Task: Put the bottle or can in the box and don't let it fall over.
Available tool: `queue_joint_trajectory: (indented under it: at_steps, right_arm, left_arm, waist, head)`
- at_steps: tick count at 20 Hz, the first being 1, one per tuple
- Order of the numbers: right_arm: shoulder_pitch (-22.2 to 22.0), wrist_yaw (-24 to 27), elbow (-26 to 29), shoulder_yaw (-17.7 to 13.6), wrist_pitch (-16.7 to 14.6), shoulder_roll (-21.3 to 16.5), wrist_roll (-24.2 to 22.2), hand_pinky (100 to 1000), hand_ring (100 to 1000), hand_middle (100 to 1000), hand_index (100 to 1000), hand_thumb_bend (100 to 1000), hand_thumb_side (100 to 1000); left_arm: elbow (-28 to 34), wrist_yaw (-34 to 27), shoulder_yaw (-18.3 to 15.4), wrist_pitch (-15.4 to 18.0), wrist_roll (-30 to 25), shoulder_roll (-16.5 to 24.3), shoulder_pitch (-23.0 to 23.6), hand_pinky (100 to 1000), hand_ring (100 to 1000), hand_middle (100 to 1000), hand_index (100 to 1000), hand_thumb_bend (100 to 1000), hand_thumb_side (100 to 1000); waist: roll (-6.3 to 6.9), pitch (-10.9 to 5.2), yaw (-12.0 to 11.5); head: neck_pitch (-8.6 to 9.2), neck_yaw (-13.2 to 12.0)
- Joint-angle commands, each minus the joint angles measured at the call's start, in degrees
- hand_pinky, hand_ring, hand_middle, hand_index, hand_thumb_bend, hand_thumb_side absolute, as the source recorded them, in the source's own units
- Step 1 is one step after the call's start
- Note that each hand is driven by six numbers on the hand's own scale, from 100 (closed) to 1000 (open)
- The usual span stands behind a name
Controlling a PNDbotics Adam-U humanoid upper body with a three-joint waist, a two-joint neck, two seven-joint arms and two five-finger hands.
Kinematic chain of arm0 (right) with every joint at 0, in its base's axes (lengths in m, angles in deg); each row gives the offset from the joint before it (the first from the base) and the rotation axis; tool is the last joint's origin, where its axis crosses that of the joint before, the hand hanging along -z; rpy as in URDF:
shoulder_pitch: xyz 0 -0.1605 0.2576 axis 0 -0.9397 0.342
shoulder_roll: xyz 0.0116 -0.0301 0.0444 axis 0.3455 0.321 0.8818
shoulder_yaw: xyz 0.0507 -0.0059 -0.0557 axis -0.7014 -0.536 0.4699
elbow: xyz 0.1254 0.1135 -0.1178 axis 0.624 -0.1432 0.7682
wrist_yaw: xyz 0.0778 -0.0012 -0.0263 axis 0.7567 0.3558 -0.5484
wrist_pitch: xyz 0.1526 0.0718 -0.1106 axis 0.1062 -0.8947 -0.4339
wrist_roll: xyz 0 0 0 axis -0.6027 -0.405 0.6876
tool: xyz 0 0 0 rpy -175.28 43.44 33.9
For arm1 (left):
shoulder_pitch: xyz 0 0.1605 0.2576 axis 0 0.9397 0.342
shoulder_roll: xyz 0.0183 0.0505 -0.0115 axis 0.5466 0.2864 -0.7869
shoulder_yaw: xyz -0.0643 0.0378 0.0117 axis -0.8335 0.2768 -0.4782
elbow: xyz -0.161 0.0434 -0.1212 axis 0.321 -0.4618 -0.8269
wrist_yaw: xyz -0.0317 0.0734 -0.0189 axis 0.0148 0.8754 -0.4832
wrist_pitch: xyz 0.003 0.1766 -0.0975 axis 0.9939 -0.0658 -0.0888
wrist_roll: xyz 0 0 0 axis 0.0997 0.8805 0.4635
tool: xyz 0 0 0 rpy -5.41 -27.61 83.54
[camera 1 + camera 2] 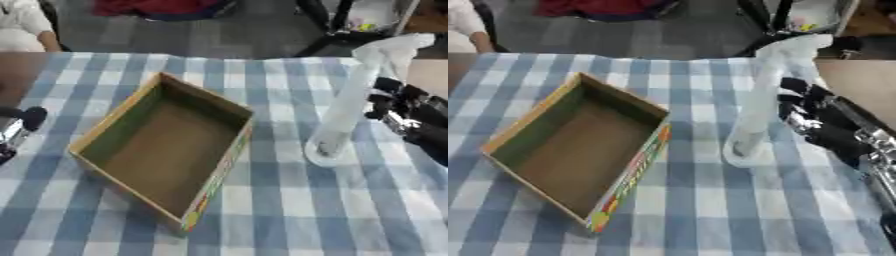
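A tall clear bottle (pixel 343 112) stands on the checked tablecloth, right of centre, its round base (pixel 325 150) toward me and its pale top (pixel 394 47) leaning away in the view. My right hand (pixel 815 112), black with silver parts, sits right against the bottle's right side at about mid height; whether it holds the bottle is unclear. An open cardboard box (pixel 223 112) with a green inner wall and a colourful outer side lies to the left of the bottle, empty. My left hand (pixel 22 125) shows only partly at the left edge.
The blue and white checked cloth (pixel 289 215) covers the table in front and to the right of the box. Bare wooden table (pixel 859 77) shows at the far right. A person's arm (pixel 31 30) is at the far left, off the table.
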State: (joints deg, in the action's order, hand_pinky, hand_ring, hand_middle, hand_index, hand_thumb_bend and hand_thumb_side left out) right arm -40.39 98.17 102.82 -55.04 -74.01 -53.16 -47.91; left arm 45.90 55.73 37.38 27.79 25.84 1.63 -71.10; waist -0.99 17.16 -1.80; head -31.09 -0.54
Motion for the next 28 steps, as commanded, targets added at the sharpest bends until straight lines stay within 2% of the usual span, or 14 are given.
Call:
queue_joint_trajectory:
  at_steps: [1,12,28]
  right_arm:
    - [1.3,0.6,0.4,-0.5,-0.7,-1.2,-0.2,873,1000,1000,967,100,341]
    - [2.2,1.3,0.6,-0.7,-1.5,-1.0,-1.4,874,1000,1000,967,100,387]
    - [4.2,1.3,0.0,-0.7,-1.6,-1.3,-1.4,875,1000,1000,964,100,384]
  left_arm:
    - [0.9,0.0,-0.2,0.1,-0.2,0.9,-0.8,1000,558,733,862,762,300]
    - [0.8,-0.1,-0.2,0.1,-0.4,0.8,-0.7,1000,557,733,863,757,297]
    - [0.9,-0.2,-0.1,0.1,-0.7,0.7,-0.9,1000,555,733,864,750,300]
  waist:
    - [0.10,-0.58,-0.2]
    - [0.07,0.05,-0.6]
    - [-0.23,0.95,-1.3]
  head:
    - [1.04,0.3]
    - [1.34,0.6]
    - [1.97,0.8]
